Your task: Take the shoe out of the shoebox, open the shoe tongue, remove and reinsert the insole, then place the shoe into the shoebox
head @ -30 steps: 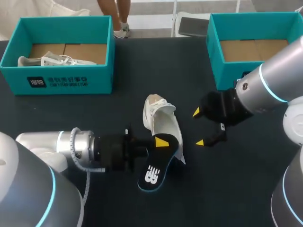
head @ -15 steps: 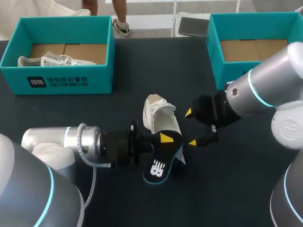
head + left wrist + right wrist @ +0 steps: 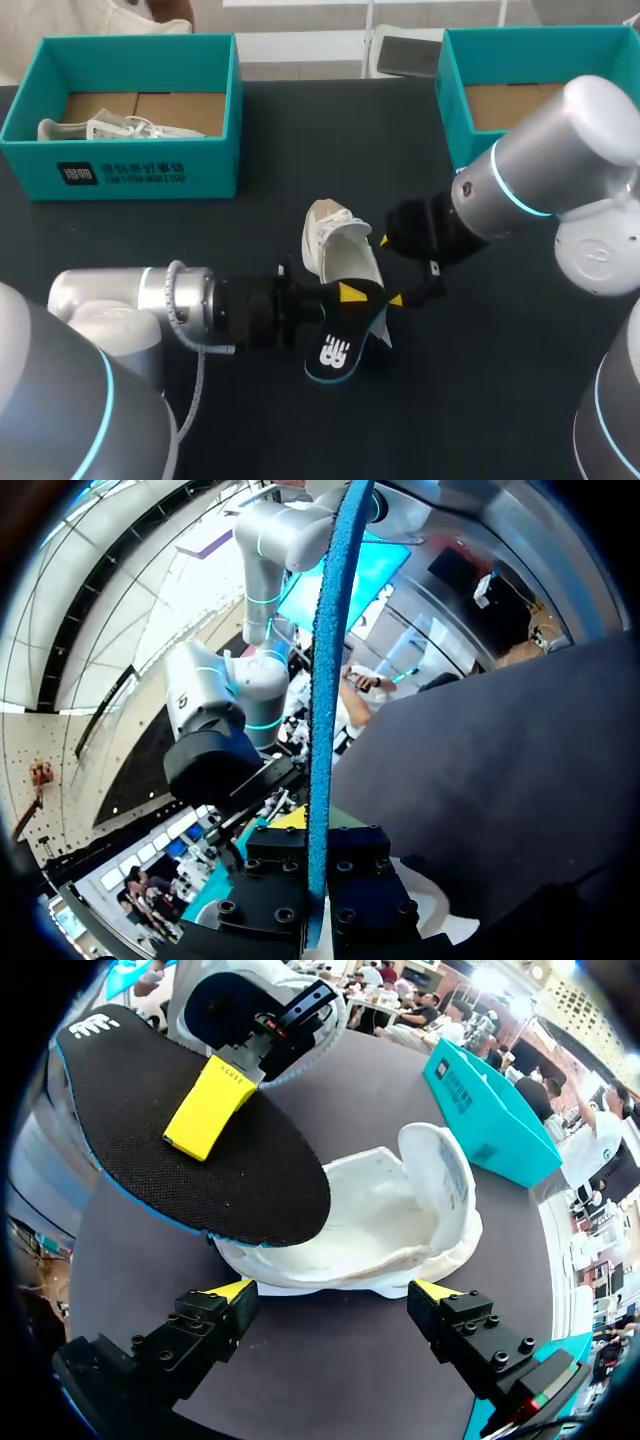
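Teal cardboard shoebox (image 3: 140, 172) at the left holds a white laced shoe (image 3: 100, 128) on its brown floor. The left gripper (image 3: 338, 298) is clamped on a flat black blue-edged insole (image 3: 335, 352), which overlaps the white open-tongued shoe (image 3: 340, 255) on the dark table (image 3: 250, 430). The right gripper (image 3: 390, 270) stands spread, just to the right of that shoe. A second teal shoebox (image 3: 452, 110) is at the right.

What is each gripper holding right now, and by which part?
The left gripper pinches the insole at its side edge, about midway along. The right gripper is open and holds nothing.
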Controlling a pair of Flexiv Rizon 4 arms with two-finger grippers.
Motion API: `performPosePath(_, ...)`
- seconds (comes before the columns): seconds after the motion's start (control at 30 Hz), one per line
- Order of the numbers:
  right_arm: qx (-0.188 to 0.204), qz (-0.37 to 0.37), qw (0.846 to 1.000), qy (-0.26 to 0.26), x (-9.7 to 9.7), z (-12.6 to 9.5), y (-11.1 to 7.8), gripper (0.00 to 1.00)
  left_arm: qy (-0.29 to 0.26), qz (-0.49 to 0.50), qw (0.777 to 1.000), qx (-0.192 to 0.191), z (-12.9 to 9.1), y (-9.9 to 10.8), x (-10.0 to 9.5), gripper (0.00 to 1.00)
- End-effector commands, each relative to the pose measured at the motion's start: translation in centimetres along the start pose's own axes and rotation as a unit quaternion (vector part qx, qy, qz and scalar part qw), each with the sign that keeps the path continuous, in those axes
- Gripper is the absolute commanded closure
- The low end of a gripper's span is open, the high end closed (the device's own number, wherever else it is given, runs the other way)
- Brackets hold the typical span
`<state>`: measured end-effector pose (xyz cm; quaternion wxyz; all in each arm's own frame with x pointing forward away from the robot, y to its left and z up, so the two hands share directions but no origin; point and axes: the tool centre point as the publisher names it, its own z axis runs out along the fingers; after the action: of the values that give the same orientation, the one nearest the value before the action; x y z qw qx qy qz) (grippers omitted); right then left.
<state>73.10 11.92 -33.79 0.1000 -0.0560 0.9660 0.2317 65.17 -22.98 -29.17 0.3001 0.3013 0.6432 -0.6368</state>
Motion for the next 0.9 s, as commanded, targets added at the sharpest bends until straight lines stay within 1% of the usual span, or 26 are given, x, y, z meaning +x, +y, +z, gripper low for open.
performPosePath(0.03,0.006,0.001,1.000,-0.002,0.0,0.2,0.3,0.00,0.000,-0.001,1.000,-0.005,1.5,1.0,0.5,1.00)
performPosePath(0.3,0.006,0.001,1.000,-0.002,0.0,0.2,0.3,0.00,0.000,-0.015,1.000,-0.019,1.4,2.3,1.3,1.00)
performPosePath(0.5,0.006,0.001,1.000,-0.002,0.0,0.2,0.3,0.00,-0.002,-0.025,0.999,-0.028,1.6,3.9,1.6,1.00)
performPosePath(0.6,0.006,0.001,1.000,-0.002,0.0,0.2,0.3,0.00,-0.004,-0.031,0.999,-0.031,1.5,5.0,1.6,1.00)
performPosePath(0.67,0.006,0.001,1.000,-0.002,0.0,0.2,0.3,0.00,-0.004,-0.033,0.999,-0.040,1.4,5.7,1.5,1.00)
performPosePath(0.9,0.006,0.001,1.000,-0.002,0.0,0.2,0.3,0.00,-0.010,-0.037,0.998,-0.056,1.3,7.6,0.6,1.00)
